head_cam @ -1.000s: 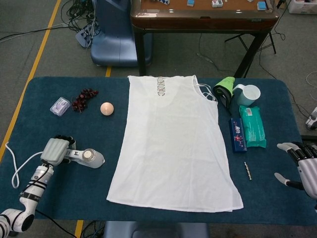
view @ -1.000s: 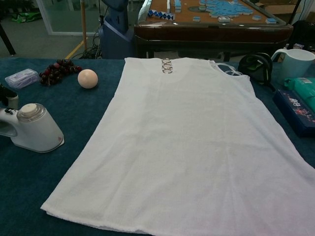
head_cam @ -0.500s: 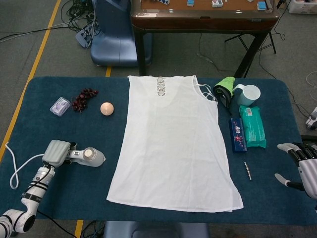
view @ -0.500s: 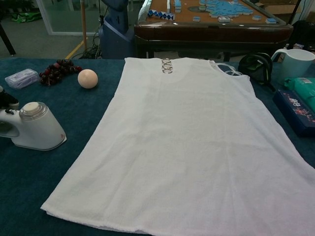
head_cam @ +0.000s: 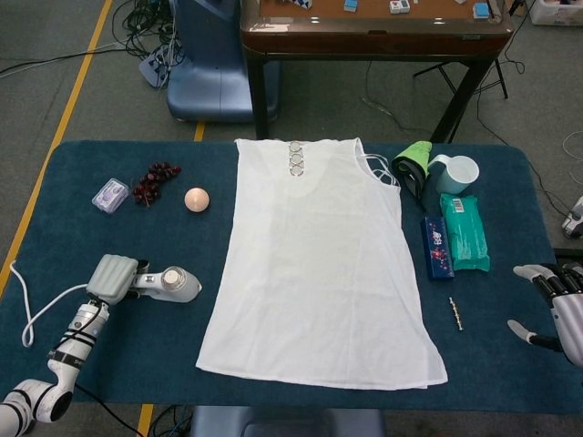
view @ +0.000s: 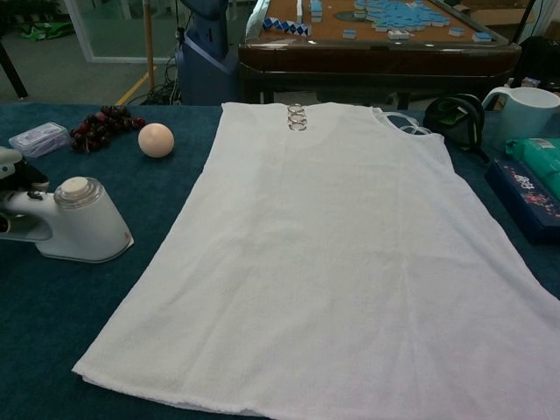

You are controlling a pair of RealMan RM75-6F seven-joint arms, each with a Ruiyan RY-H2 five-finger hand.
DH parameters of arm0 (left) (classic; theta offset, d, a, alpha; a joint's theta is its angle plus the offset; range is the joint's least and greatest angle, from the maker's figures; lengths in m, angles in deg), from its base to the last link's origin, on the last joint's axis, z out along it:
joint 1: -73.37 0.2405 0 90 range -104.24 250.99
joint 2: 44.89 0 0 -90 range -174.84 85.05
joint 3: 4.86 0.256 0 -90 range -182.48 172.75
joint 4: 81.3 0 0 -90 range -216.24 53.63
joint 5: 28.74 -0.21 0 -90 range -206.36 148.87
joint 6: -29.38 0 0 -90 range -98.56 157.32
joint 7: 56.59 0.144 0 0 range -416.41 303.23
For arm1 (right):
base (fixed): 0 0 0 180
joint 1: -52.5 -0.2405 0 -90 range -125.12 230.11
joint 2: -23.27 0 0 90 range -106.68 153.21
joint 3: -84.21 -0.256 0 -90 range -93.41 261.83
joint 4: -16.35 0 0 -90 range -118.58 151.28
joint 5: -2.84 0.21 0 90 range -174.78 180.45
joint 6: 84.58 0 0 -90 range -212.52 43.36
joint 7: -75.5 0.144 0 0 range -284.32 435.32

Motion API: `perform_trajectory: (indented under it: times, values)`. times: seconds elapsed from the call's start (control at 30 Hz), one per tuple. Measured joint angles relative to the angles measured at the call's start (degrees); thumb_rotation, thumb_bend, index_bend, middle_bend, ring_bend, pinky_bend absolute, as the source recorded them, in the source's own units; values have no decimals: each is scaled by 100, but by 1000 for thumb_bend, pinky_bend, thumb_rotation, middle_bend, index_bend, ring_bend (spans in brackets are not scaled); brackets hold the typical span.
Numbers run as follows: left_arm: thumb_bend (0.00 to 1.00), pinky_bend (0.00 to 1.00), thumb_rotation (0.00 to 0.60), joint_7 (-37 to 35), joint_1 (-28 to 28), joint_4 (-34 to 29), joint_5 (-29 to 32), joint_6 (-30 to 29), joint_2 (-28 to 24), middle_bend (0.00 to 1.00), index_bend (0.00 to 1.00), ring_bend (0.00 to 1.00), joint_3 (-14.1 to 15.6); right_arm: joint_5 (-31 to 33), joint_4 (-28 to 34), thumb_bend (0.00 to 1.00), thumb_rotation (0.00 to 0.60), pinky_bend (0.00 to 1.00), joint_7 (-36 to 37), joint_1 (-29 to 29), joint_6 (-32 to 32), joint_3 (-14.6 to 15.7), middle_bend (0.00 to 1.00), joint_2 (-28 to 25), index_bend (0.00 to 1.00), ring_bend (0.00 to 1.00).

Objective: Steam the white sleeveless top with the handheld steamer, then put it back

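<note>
The white sleeveless top point(head_cam: 321, 261) point(view: 337, 254) lies flat in the middle of the blue table, neckline rings at the far side. My left hand point(head_cam: 113, 278) grips the handle of the white handheld steamer point(head_cam: 175, 284) point(view: 83, 222), which sits on the table just left of the top's lower left part. In the chest view only a bit of that hand point(view: 10, 166) shows at the left edge. At the table's right edge my right hand point(head_cam: 556, 305) hovers open, fingers spread, holding nothing.
Far left lie a small clear box point(head_cam: 110, 195), dark grapes point(head_cam: 154, 180) and a peach ball point(head_cam: 197, 199). Right of the top are a green-black item point(head_cam: 412, 164), a white mug point(head_cam: 455, 173), a blue box point(head_cam: 436, 247), a teal pack point(head_cam: 465, 231) and a small rod point(head_cam: 455, 313).
My left hand has slid the steamer to the right, closer to the top's left edge. The right hand has barely moved.
</note>
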State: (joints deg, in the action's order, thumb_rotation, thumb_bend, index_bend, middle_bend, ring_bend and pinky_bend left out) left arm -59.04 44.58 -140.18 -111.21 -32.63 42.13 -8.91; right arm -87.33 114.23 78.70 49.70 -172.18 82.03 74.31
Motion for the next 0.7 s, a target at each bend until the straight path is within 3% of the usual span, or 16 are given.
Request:
perform_trajectory:
  times: [0.27,0.7]
  values:
    - [244,684,600,-353,-12,190,-67,-159,103,881,750,738,-26,-60,-2,126,600,203,-6,-34,99,39,270,17,260,189]
    - [244,704,600,-1221,-87,333,-287,-387,147,953,798,793,-24,-251,92,126,600,203,-161,-224,444,138,270,67,260,189]
